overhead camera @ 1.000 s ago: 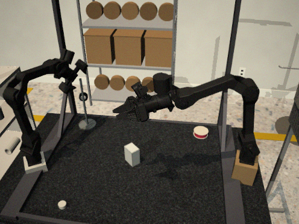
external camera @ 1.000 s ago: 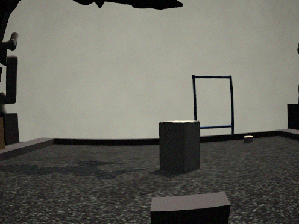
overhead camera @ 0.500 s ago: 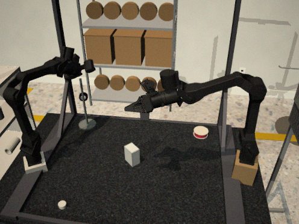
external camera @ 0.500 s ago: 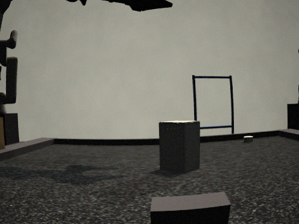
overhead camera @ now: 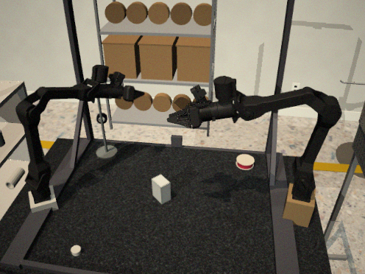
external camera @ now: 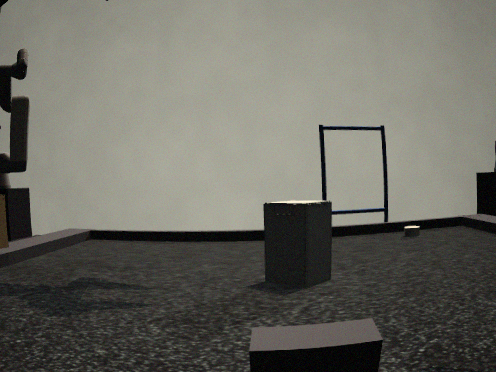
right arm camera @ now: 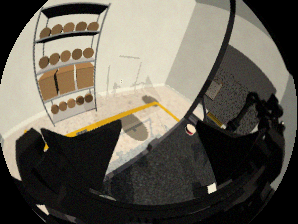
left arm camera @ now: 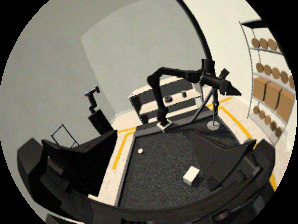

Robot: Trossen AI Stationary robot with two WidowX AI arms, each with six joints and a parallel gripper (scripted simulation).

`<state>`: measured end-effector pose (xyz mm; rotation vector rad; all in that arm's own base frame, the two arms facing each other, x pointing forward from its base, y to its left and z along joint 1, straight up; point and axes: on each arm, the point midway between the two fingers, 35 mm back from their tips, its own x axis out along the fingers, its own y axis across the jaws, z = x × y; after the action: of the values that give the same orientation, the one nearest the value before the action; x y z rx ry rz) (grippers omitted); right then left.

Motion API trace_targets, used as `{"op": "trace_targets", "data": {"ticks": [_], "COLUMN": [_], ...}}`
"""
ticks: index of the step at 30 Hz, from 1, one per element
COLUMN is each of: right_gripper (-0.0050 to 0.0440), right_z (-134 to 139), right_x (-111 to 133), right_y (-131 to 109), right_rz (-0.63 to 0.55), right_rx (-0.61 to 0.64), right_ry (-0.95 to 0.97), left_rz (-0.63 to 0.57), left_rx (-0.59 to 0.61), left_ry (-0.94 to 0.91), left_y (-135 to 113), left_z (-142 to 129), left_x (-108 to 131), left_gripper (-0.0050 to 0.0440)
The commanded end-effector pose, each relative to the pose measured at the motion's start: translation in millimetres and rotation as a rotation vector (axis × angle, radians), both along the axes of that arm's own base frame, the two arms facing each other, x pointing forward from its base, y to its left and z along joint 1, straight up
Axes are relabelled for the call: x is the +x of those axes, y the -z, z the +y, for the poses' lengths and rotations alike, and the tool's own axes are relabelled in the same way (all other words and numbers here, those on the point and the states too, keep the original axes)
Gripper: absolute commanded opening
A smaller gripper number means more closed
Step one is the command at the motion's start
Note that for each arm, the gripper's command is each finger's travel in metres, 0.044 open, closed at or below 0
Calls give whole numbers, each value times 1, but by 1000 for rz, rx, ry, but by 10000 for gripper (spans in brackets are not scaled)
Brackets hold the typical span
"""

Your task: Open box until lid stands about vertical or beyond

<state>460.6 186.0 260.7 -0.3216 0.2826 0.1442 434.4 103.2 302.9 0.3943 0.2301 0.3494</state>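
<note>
Four loaded shelf levels show on the big rack [overhead camera: 156, 29] [left arm camera: 254, 23] [right arm camera: 75, 9] behind the bench [overhead camera: 147, 239] [external camera: 175, 320] [left arm camera: 150, 180] [right arm camera: 150, 175]; three brown cartons stand on its second level from the bottom, with rows of round brown ends above and below. The bench is dark and speckled, with a raised edge.

Of my two arms, the left arm [overhead camera: 280, 104] [external camera: 20, 130] [right arm camera: 242, 117] rises from a tan block [overhead camera: 299, 210] at the right of the top view. The right arm [overhead camera: 34, 140] [left arm camera: 160, 95] rises opposite, from a pale base.

Left claw [overhead camera: 174, 119] [left arm camera: 185, 137]: fully open, nothing in its grasp, held high above the bench. Right claw [overhead camera: 141, 94] [right arm camera: 159, 121]: likewise fully open, no hold on anything, and also high. Both are well apart from the carton.

The carton [overhead camera: 161, 189] [external camera: 297, 243] [left arm camera: 191, 175] [right arm camera: 212, 188] stands upright near mid-bench, pale on top, between the two arm bases. I record its lid as down, lying level across the top. I cannot tell which wall carries the hinge.

A red-and-white round spool [overhead camera: 245, 162] [right arm camera: 190, 130] lies flat toward the rack side. A small white cylinder [overhead camera: 76, 250] [external camera: 411, 230] [left arm camera: 140, 150] sits near the opposite edge, well apart from the carton.

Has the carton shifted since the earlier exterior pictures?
No. In the exterior view, the carton keeps its place against the small white disc.
</note>
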Motion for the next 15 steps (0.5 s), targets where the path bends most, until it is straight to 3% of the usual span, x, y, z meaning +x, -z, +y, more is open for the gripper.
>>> {"op": "trace_targets", "data": {"ticks": [1, 8, 13, 15], "right_gripper": [440, 440, 440, 440], "right_z": [-26, -80, -118, -118], "right_x": [24, 54, 59, 59], "right_y": [8, 57, 93, 93], "right_rz": [-77, -167, -231, -231], "right_rx": [23, 32, 43, 43], "right_ry": [163, 471, 678, 678], "left_rz": [-61, -123, -162, -162], "left_rx": [-40, -119, -173, -173], "left_ry": [40, 112, 161, 161], "left_y": [-15, -21, -23, -23], "left_z": [-15, -38, -53, -53], "left_x": [-16, -40, -56, -56], "left_gripper": [440, 440, 440, 440]}}
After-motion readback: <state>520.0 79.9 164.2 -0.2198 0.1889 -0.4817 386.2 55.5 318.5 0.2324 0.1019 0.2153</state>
